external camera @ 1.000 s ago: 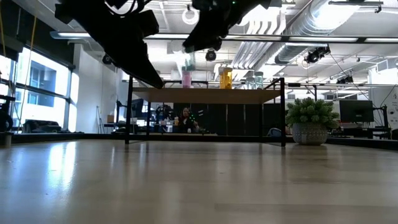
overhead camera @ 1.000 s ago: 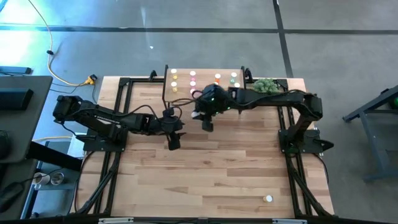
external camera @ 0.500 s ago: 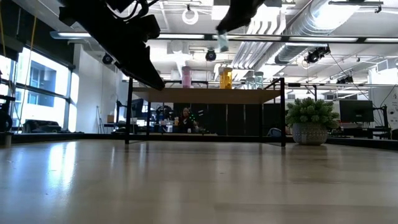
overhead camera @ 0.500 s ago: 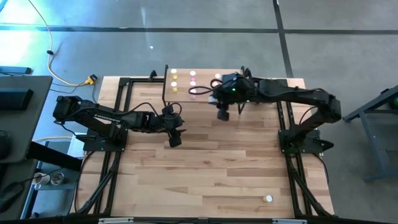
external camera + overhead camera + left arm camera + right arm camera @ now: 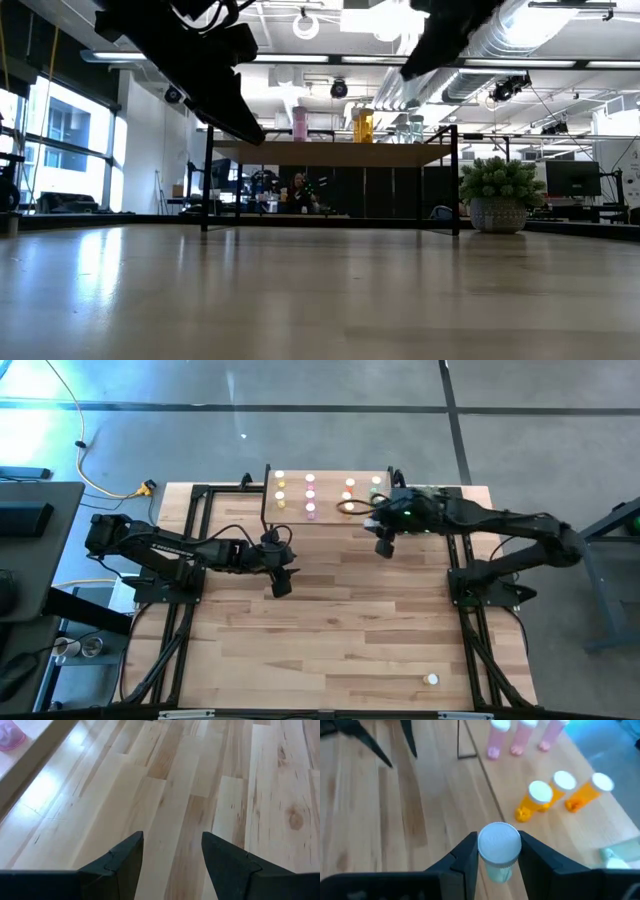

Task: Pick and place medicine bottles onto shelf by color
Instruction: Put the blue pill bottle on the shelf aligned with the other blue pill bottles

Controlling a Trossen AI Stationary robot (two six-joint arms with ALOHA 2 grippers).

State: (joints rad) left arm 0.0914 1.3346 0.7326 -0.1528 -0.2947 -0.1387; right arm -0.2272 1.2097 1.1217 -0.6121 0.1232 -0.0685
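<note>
High view: at the table's left the left arm reaches across the wooden tabletop (image 5: 330, 620), its left gripper (image 5: 281, 586) hanging over bare boards just in front of the shelf's left end. In the left wrist view its two dark fingers (image 5: 125, 857) stand spread with nothing between them, planks below and a pink bottle (image 5: 10, 735) on the shelf edge at the corner of the picture.

Next comes the shelf (image 5: 327, 520), a light-wood board at the table's far edge. White-capped medicine bottles (image 5: 310, 493) stand on it in short columns: yellow ones (image 5: 280, 486) at the left end, pink beside them, orange bottles (image 5: 349, 488) further right, and a greenish one (image 5: 376, 484) near the right end. The low view shows the shelf (image 5: 330, 153) raised on thin black legs, with a pink and an orange bottle (image 5: 362, 125) upright on top.

Further right, the right gripper (image 5: 384, 546) hangs above the table just off the shelf's front right part. In the right wrist view its fingers (image 5: 465, 851) pinch a pale green bottle (image 5: 499, 849) with a white cap, held upright, while orange and pink bottles stand on the board beyond.

A green bushy plant (image 5: 500, 195) in a pot sits right of the shelf. One more bottle (image 5: 431, 680), colour unclear, stands alone near the table's front right corner.
</note>
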